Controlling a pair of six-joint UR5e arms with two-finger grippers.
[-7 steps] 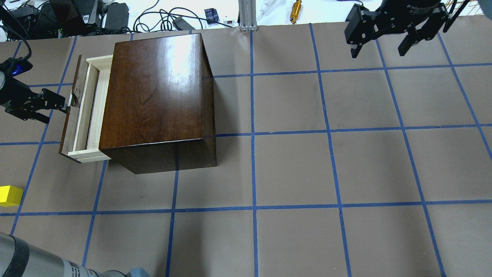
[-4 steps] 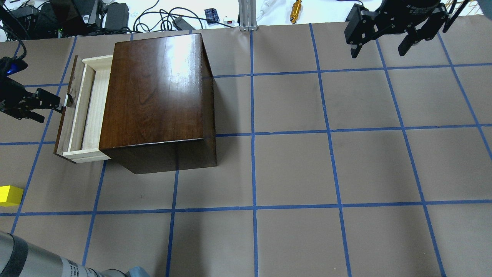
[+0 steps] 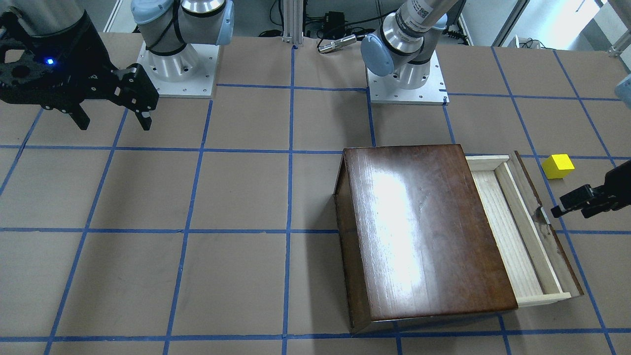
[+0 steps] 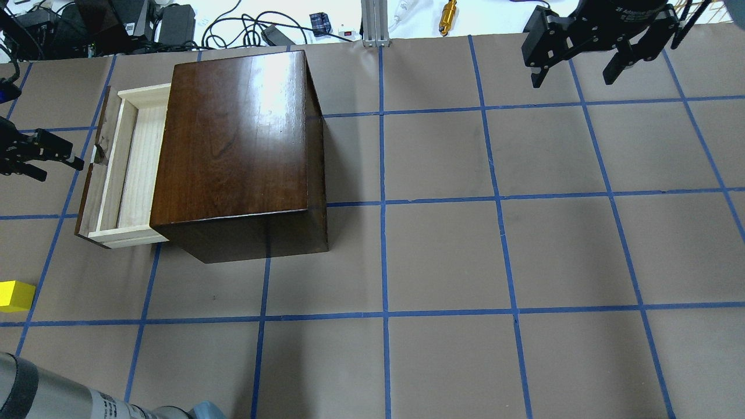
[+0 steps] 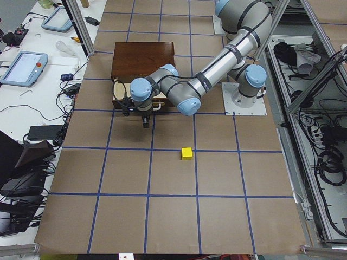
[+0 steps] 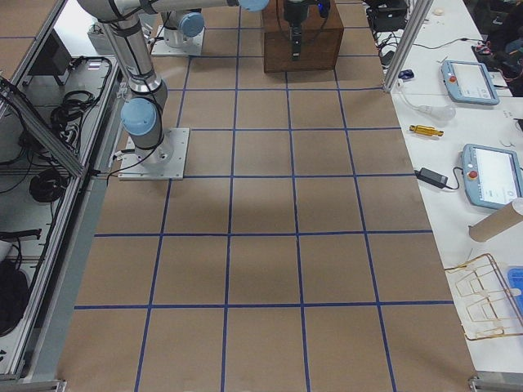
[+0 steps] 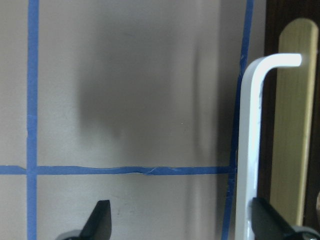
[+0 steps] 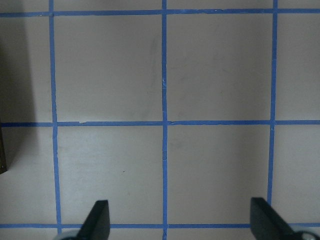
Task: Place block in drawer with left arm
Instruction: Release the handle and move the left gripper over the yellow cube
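Closest to the robot's base you see the block [image 4: 16,295] on the table [image 4: 442,256] at its left edge, well apart from the drawer [image 4: 137,169]. Beyond it, the left gripper [image 7: 182,222] hangs low with its fingers spread wide, grasping nothing; the drawer's pale handle [image 7: 250,150] is just inside one fingertip. The drawer juts partway out of the dark box [image 4: 233,134]. Farthest off, your right gripper [image 4: 572,78] hovers released above bare table.

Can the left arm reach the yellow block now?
Probably yes. The block sits alone on the bare table, near the left tool, which is open and empty. Nothing lies between them.
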